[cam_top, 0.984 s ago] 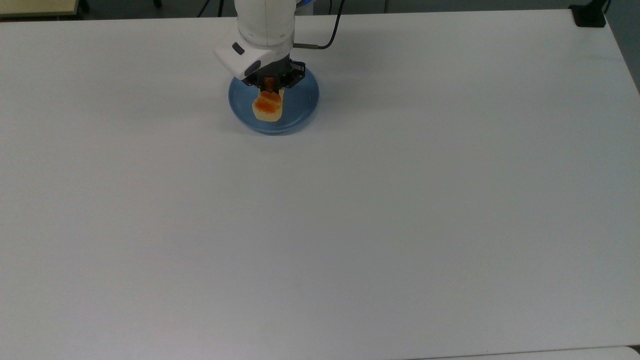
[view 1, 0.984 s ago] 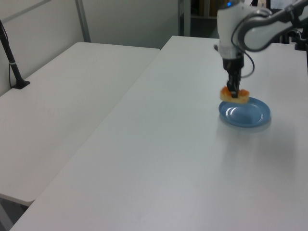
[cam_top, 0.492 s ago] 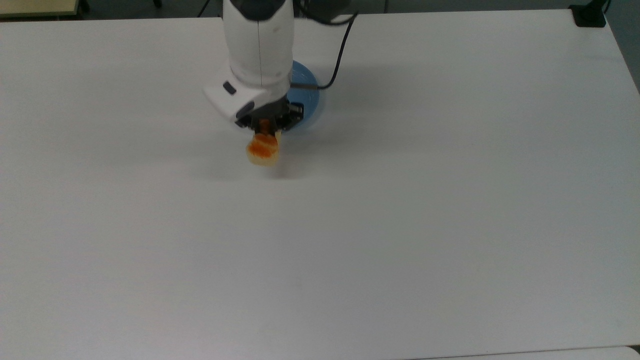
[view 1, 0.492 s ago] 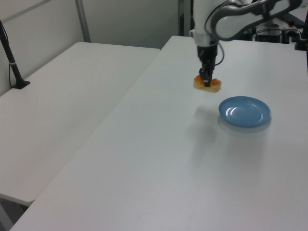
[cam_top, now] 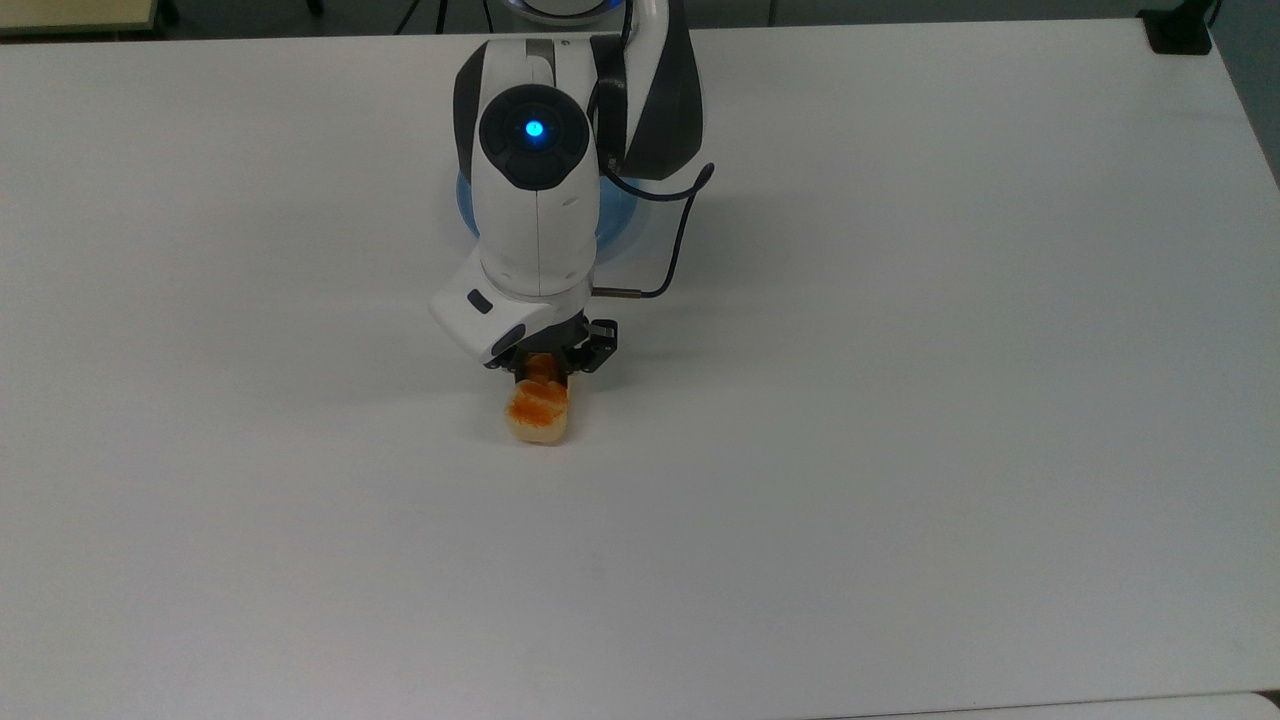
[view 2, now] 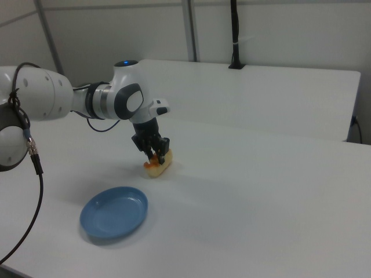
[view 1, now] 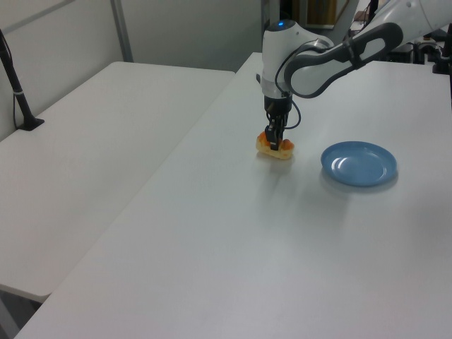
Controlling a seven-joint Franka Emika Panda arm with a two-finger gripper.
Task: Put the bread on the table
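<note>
We see the gripper (cam_top: 545, 372) opening on the bread (cam_top: 540, 412), its fingers still around the loaf's middle from above; the bread sits low on the white table (cam_top: 900, 400), and from the left view it seems to touch the surface, though we cannot be sure. In the left view the blue plate (view 1: 359, 163) lies bare at about 3 o'clock from the bread, well apart; in the right view it lies at about 7 o'clock.
</note>
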